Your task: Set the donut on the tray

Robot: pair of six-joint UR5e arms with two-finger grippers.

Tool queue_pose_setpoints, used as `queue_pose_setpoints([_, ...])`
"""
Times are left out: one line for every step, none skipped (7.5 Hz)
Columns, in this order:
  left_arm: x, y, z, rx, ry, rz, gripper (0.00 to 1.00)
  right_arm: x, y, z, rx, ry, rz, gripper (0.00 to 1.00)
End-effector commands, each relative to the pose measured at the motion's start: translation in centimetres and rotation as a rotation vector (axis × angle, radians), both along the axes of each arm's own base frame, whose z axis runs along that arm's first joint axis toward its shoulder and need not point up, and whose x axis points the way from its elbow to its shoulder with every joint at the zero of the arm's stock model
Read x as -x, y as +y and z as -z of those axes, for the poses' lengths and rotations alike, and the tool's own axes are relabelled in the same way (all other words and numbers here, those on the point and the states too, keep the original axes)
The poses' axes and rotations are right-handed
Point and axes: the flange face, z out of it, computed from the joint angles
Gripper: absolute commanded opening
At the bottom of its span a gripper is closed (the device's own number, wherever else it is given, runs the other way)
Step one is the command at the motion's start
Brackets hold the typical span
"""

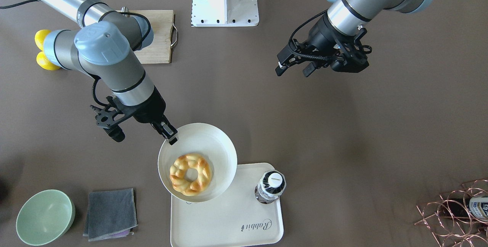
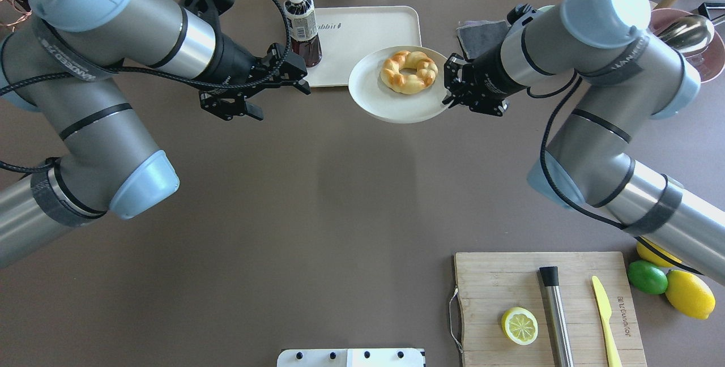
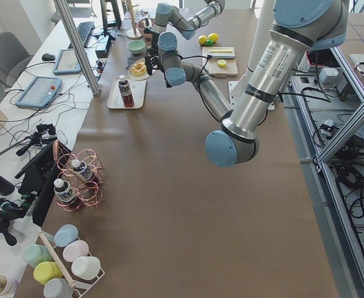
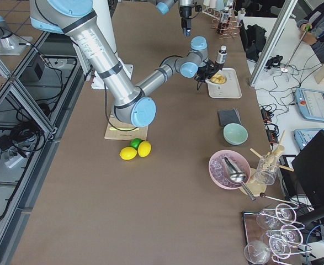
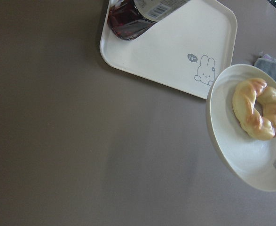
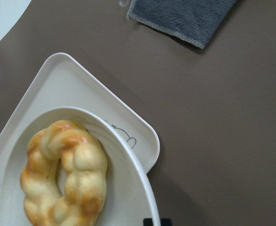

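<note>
**Colleague:** Where is the donut at this moment?

**Me:** The donut [image 1: 190, 174] lies flat on the white plate [image 1: 202, 140], toward the side away from the gripper. It touches only the plate and is not yet on the tray [image 1: 228, 216].

**Colleague:** And what carries the plate?

**Me:** My right gripper [image 1: 169, 134] has its two fingers closed on the plate's rim, on the edge nearest to the robot. The plate hangs over the tray's corner with the rabbit drawing. I judge it is lifted and not resting there.

**Colleague:** Why do you hold the rim and not the donut?

**Me:** I think the pastry is soft and glossy, so the fingers could dent it. With the plate in the grip I can set it down on the tray with the donut still on it. I cannot tell whether the plate is already tilted.

**Colleague:** Is there place for it?

**Me:** A bottle [image 1: 270, 186] stands upright on the tray, just beside the plate's edge. I want the plate to land apart from it, on the cream surface, with the donut still on the plate.

**Colleague:** And the other arm?

**Me:** The left gripper [image 1: 294, 70] hovers above the table, fingers spread, with nothing between them, well apart from the plate. I judge it is kept out of the way.

**Colleague:** Any danger?

**Me:** A pinch on one edge can let the plate turn in the fingers, and the donut may roll against the bottle
</note>
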Motion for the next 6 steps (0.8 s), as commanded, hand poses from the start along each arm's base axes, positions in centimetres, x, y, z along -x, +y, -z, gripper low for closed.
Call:
queue_pose_setpoints([4.5, 0.5, -5.7, -0.06, -0.069, -0.001, 0.98, 6.3, -5.6, 0.3, 0.161, 0.038, -0.191, 0.0])
queue_pose_setpoints([6.5, 0.9, -6.2, -0.08, -0.074, 0.014, 0.98, 8.8, -6.3, -0.9, 0.217, 0.01, -0.285, 0.0])
queue_pose_setpoints([7.6, 1.6, -6.1, -0.091, -0.069, 0.021, 0.98, 10.6, -6.5, -2.1, 0.247, 0.005, -0.325, 0.0])
queue_pose_setpoints([8.2, 2.1, -6.4, -0.091, -0.071, 0.025, 0.98, 11.4, -6.3, -1.4, 0.255, -0.007, -0.326, 0.0])
queue_pose_setpoints([8.3, 2.2, -6.4, -0.09, -0.07, 0.024, 0.98, 11.5, -6.4, -1.6, 0.282, -0.016, -0.348, 0.0])
queue_pose_setpoints([8.2, 2.2, -6.6, -0.088, -0.072, 0.023, 0.98, 11.4, -6.4, -1.6, 0.311, -0.029, -0.373, 0.04])
